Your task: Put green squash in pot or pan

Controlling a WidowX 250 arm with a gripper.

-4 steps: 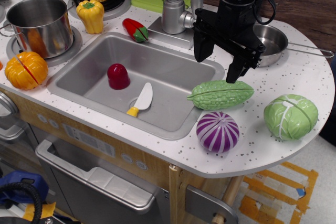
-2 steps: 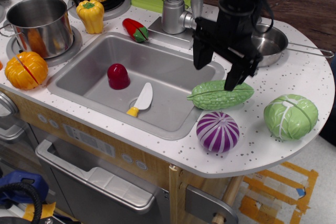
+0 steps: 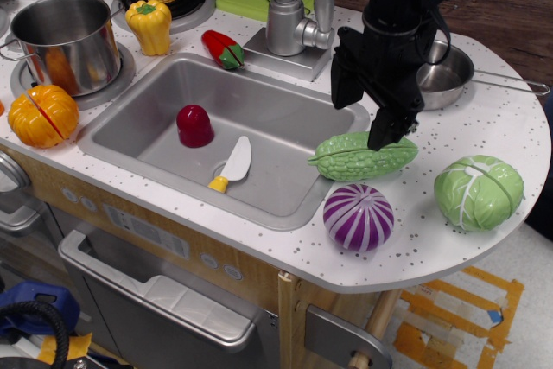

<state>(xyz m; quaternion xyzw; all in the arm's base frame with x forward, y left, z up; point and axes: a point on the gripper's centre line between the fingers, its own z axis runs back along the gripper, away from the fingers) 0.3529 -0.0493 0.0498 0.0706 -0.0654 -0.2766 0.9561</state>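
The green squash (image 3: 363,156) lies on its side on the speckled counter just right of the sink, long and bumpy with pointed ends. My black gripper (image 3: 361,117) hangs right above it, open, with one finger near the sink's corner and the other fingertip (image 3: 380,137) close to or touching the squash's top. It holds nothing. The small shiny steel pan (image 3: 446,73) sits behind the gripper at the back right. Its wire handle (image 3: 511,84) points right. The arm hides the pan's left part.
A purple-and-white onion (image 3: 359,216) and a round pale-green cabbage (image 3: 479,191) lie in front of and right of the squash. The sink (image 3: 285,123) holds a red piece (image 3: 194,124) and a toy knife (image 3: 232,164). A faucet (image 3: 289,15) stands left of the arm.
The gripper has come down toward the squash and turned, so its fingers now stand closer together in view. The squash has not moved.
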